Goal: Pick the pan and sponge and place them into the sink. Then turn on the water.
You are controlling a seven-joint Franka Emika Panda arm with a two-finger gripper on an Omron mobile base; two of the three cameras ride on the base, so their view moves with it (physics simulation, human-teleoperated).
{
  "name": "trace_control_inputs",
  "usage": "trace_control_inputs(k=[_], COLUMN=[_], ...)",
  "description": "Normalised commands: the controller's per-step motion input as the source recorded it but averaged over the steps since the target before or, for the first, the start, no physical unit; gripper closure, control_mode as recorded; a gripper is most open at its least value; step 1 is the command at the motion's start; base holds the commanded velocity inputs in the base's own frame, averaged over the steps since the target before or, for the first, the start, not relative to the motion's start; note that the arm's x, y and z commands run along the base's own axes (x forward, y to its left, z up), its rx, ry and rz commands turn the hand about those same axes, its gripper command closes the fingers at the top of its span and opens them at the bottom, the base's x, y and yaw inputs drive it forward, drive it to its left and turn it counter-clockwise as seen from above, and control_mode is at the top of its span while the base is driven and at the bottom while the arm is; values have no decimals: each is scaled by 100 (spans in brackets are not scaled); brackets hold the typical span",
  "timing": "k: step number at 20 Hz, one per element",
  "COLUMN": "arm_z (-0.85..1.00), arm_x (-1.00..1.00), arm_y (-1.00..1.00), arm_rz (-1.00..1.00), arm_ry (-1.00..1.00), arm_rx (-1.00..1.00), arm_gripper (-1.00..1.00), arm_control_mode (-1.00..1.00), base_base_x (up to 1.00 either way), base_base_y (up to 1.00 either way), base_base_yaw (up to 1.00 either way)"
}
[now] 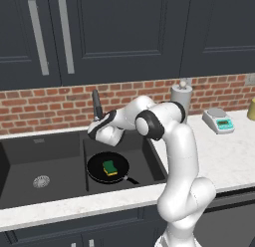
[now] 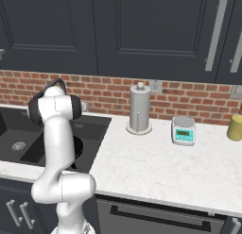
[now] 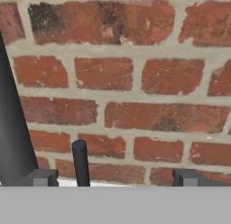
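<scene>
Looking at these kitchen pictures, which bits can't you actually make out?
- Pan handle: left base view, its end is cut off by the sink's front wall.
- Faucet: left base view, its lower part sits behind the arm.
- Pan in the right base view: mostly behind the arm.
- Kitchen scale display: too small to read.
- Pincer: hand view, fingertips barely peek up.

Two rear base views sharing sink [image 1: 60, 156]; hand view near brick wall [image 3: 135, 83].
</scene>
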Motion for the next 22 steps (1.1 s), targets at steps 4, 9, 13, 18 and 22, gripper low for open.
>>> trace_control_inputs(k=[4,9,13,18,22], arm_z=[0,0,0,0,0], arm_x=[0,0,0,0,0], arm_y=[0,-3,-6,-3,0], arm_rz=[0,0,0,0,0], arm_ry=[0,0,0,0,0], arm_rx=[0,0,0,0,0], arm_gripper=[-100,-100,-100,-100,-100], arm_control_mode=[-100,-100,-100,-100,-100], base_base_x=[0,0,0,0,0], base_base_y=[0,0,0,0,0], base_base_yaw=[0,0,0,0,0])
